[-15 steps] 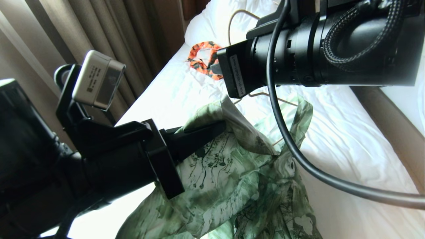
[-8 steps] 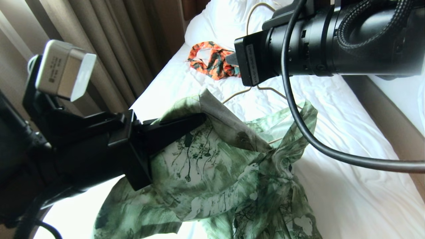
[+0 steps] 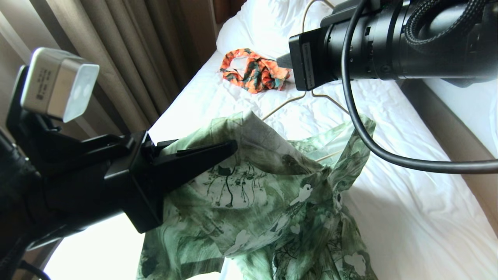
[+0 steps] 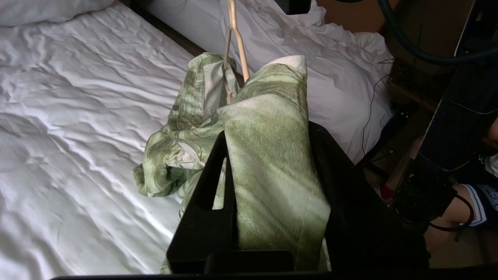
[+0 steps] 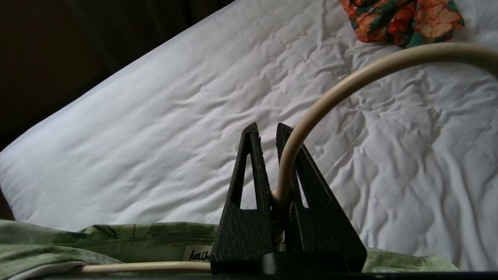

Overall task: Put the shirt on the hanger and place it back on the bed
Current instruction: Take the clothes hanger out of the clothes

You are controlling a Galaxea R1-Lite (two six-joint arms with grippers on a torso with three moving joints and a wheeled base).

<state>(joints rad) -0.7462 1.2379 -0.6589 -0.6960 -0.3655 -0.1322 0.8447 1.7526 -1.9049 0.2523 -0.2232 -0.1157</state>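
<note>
Shirt (image 3: 249, 194) bunched on near bed (image 3: 408, 217), draped between spread left gripper (image 4: 268, 163) fingers. Hanger (image 5: 350, 85) neck pinched in right gripper (image 5: 268, 132), far right.

I can read one label only: a white tag (image 5: 197, 253) sewn inside the shirt (image 5: 97, 237), just beside my right gripper (image 5: 268, 134), showing the handwritten-style letters "haib" before the finger cuts it off. Small print on the grey camera block (image 3: 54, 83) and the wrist sticker (image 3: 307, 66) is too fine to read.
</note>
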